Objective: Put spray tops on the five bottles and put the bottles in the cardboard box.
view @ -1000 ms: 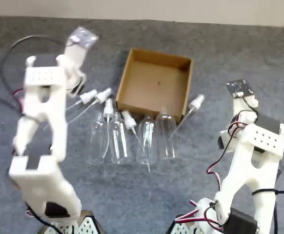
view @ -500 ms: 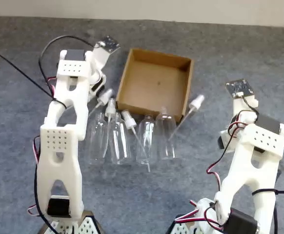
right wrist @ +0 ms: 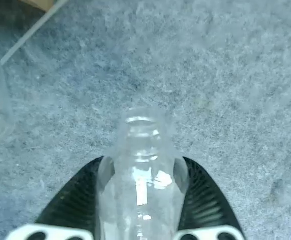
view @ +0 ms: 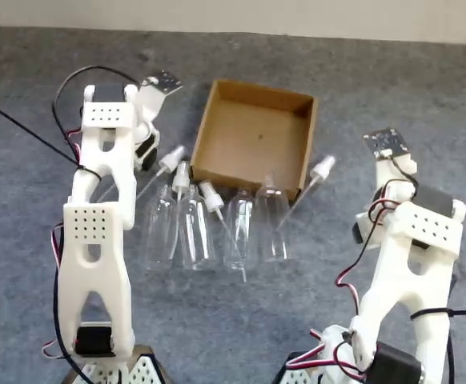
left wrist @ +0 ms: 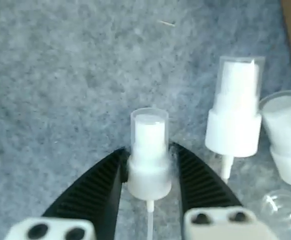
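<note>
Cardboard box (view: 257, 140) sits empty, so nothing is packed. Four bottles (view: 239, 228) lie beside it on the tabletop (view: 377, 80), seemingly uncapped. My right pincer (right wrist: 143, 166) grips the fifth bottle (right wrist: 140, 145), its neck open. My left pincer (left wrist: 149, 151) clenches one spray top (left wrist: 148, 132).

The left white plastic arm (view: 95, 240) has perforated plates and a looping black cable (view: 59, 104) at upper left; the right white plastic arm (view: 413, 240) trails red, black and white wires (view: 343, 280). The left end effector (left wrist: 149, 150) and right end effector (right wrist: 144, 161) carry black ribbed fingers (left wrist: 98, 182).
</note>
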`<state>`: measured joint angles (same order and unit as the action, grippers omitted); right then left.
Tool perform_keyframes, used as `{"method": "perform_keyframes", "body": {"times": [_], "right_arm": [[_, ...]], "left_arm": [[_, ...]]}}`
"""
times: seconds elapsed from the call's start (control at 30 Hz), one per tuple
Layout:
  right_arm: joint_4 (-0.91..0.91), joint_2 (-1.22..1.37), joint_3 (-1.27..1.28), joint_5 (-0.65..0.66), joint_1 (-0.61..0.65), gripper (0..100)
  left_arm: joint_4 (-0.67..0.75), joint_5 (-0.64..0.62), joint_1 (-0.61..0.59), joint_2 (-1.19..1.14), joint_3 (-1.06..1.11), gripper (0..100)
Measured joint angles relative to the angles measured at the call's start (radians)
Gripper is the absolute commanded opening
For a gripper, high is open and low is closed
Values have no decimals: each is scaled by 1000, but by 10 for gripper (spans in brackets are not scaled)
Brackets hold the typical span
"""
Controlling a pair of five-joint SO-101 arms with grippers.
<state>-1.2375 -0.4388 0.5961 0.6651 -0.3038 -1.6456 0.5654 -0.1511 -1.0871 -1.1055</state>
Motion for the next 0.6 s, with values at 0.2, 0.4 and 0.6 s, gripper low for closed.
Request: {"method": "perform_keyframes", "body": {"times": [0.2,0.4,0.6], "right_arm": [[-107,-18,-52,0,26,5],[-256,-89,-290,-49,120,5],[-284,-203,-434,-230,377,5]], "left_arm": [[-95,-86,-61,51,-173,3],[-118,-224,-83,321,-176,3],[-123,-379,-86,801,110,3]]}}
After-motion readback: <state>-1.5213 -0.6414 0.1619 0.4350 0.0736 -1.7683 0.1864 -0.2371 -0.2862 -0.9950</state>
